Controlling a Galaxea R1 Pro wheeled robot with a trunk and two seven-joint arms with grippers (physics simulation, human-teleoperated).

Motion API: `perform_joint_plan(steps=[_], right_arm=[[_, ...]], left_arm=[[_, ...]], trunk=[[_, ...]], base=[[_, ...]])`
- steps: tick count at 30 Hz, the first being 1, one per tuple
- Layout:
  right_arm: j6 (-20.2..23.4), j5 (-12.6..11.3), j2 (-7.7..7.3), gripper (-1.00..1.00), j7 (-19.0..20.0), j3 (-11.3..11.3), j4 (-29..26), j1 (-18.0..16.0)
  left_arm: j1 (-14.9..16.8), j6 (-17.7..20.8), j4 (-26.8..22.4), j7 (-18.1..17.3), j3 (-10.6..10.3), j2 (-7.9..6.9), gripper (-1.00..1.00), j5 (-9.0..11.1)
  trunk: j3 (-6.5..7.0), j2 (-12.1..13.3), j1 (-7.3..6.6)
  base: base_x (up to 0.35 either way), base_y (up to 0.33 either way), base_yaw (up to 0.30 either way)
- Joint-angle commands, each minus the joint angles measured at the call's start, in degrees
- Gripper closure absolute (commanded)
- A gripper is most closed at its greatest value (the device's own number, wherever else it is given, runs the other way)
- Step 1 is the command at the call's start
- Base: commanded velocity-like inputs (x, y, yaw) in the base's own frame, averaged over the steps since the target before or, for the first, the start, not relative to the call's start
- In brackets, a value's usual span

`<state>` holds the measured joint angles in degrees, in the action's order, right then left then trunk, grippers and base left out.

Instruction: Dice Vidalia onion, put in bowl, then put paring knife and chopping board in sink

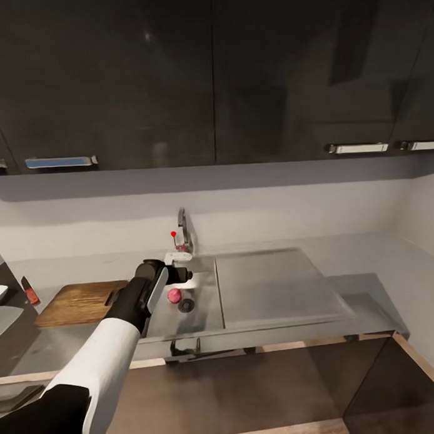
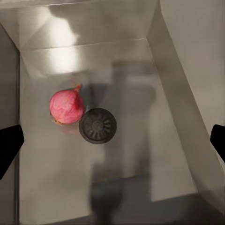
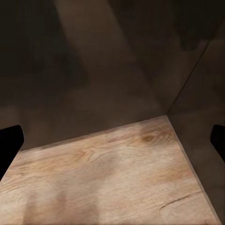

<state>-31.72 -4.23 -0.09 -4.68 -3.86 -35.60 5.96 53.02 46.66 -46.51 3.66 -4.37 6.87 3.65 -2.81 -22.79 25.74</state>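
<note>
step: grab Vidalia onion (image 2: 67,107) | onion: on sink (image 2: 154,70) floor, touching drain (image 2: 97,125) | left gripper (image 2: 112,140): wide apart, above sink | tip: slide over onion, go down, squeeze softly | right gripper (image 3: 112,140): apart, holding nothing

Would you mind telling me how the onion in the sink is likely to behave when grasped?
The Vidalia onion is round, so it would probably roll across the sink floor if nudged. Its smooth skin may slip. The left end effector looks open wide enough to straddle it.
</note>
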Motion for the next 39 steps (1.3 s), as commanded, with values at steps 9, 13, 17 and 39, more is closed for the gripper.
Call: perform_joint_plan(steps=[9, 13, 17, 39], right_arm=[[-0.09, -0.43, 0.0, -1.0, 0.03, 0.08, -0.09, 0.0], [-0.09, -0.43, 0.0, -1.0, 0.02, 0.08, -0.09, 0.01], [-0.09, -0.43, 0.0, -1.0, 0.02, 0.08, -0.09, 0.0], [-0.02, -0.43, 0.0, -1.0, 0.08, 0.08, 0.18, 0.01]], left_arm=[[0.07, -0.58, 0.93, 0.39, -0.12, -0.01, -1.0, 0.39], [0.07, -0.59, 1.28, 0.38, -0.12, -0.01, -1.0, 0.39], [0.07, -0.62, 2.76, 0.38, -0.12, -0.03, -1.0, 0.39], [0.07, -2.63, 5.55, 0.38, -0.12, -0.1, -1.0, 0.39]], trunk=[[-0.66, -0.12, 0.05], [-0.92, -0.12, 0.05], [-1.18, -0.12, 0.05], [-2.62, -0.12, 0.05]], base=[[0.161, 0.0, 0.0], [0.034, 0.0, 0.0], [0.009, 0.0, 0.0], [0.054, 0.0, 0.0]])
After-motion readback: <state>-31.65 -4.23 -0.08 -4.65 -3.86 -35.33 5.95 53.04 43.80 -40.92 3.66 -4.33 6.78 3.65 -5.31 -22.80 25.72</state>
